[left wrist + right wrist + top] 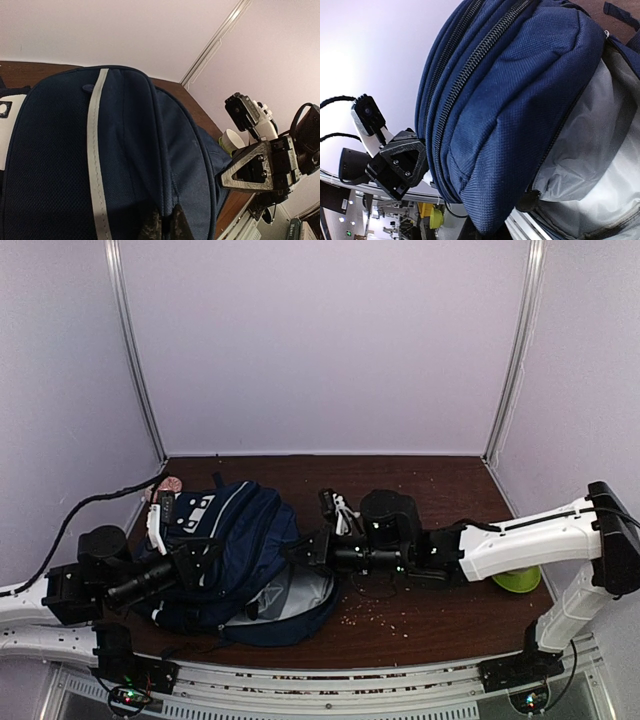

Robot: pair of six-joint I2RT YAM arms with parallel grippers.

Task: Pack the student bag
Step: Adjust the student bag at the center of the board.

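The student bag (240, 555) is a navy-blue backpack lying at the left of the brown table, its main compartment unzipped and showing grey lining (290, 598). My left gripper (195, 565) is shut on a fold of the bag's fabric by a seam; its tips (163, 216) pinch the cloth beside the white trim stripe (95, 150). My right gripper (303, 550) holds the bag's right edge. In the right wrist view its fingers (485, 234) are mostly hidden under the blue flap (520, 100) next to the open lining (590, 150).
A lime-green dish (515, 580) with a white cup (232, 140) lies under the right arm. A pink thing (168, 483) and a black cable (95, 505) sit at the back left. Crumbs (380, 615) are scattered near the front. Walls enclose three sides.
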